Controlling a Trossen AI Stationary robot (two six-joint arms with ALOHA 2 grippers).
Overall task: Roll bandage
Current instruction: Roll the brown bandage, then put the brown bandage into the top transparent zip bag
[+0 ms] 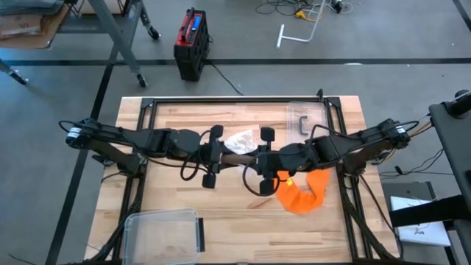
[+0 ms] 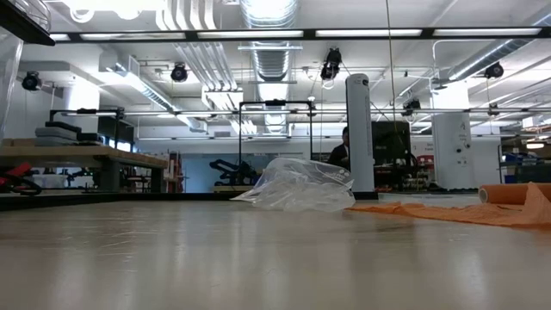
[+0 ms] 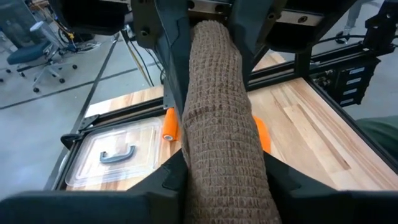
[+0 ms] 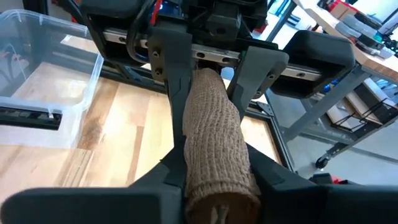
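A brown woven bandage roll (image 1: 240, 157) hangs in the air over the middle of the table, between my two grippers. My left gripper (image 1: 223, 156) comes from the table's left and is shut on one end of it. My right gripper (image 1: 259, 159) comes from the right and is shut on the other end. In the left wrist view the roll (image 3: 217, 112) runs from my own fingers to the right gripper's fingers (image 3: 177, 68). Both grippers are out of the low view. My left gripper pinches the roll's left end (image 3: 202, 177) between its two fingers, which come nearly level from the table's left and lie along the roll. The roll is lifted clear of the table. My right gripper pinches the roll's right end (image 4: 202, 180) between its two fingers, which come nearly level from the table's right and lie along the roll. The roll's end face (image 4: 221, 211) shows between them. The roll spans level to the left gripper's fingers (image 4: 174, 68).
An orange bandage (image 1: 302, 193) lies partly unrolled on the table under the right arm. A crumpled clear plastic bag (image 1: 239, 140) lies behind the grippers. A clear lid with a grey handle (image 1: 305, 118) is at the far right, a clear tub (image 1: 165, 232) at the near left.
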